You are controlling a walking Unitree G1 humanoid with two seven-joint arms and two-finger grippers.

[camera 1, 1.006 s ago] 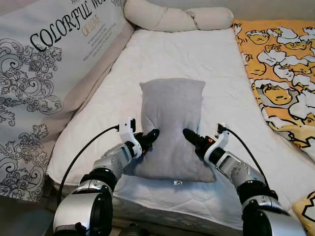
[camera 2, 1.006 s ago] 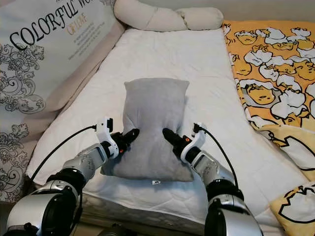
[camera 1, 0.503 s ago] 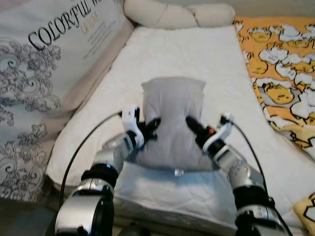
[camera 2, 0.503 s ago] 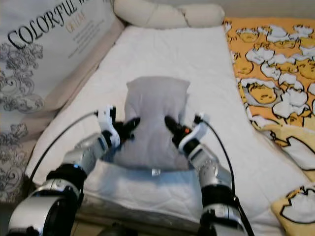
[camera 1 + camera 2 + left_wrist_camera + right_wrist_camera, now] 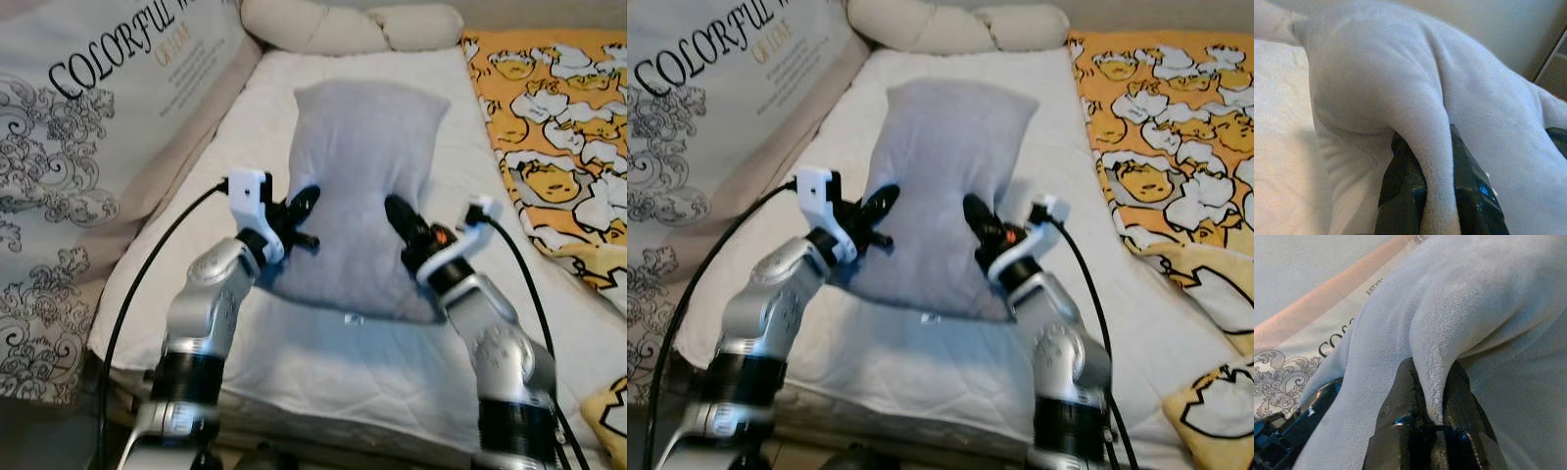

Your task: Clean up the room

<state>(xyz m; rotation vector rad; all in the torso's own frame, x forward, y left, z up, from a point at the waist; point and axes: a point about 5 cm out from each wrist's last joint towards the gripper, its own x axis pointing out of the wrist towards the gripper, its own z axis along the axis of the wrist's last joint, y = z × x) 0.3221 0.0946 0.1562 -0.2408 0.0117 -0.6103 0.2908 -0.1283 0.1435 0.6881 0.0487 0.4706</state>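
Left eye view: grey pillow [image 5: 364, 191] held up off the white mattress [image 5: 323, 362], tilted, its lower edge just clear of the sheet. Left gripper [image 5: 300, 209] clamped on the pillow's left edge, right gripper [image 5: 400, 217] on its right edge; the pillow spans between the two. Beyond the pillow, a cream bolster [image 5: 343, 26] at the head of the bed. Outward of the right gripper, an orange cartoon blanket [image 5: 558, 127]. Outward of the left gripper, a printed headboard panel [image 5: 88, 147] with lettering and scrollwork.

Right eye view: same layout; pillow's shadow falls on the mattress under both grippers.

Left wrist view: both black fingers [image 5: 1400, 196] closed tight on a pinched fold of pillow fabric, nearly touching. Mattress lies beside and below.

Right wrist view: fingers [image 5: 1400, 421] likewise squeezed onto a ridge of the pillow, barely a gap. Left gripper's dark body [image 5: 1298, 423] just across the pillow; printed panel behind.
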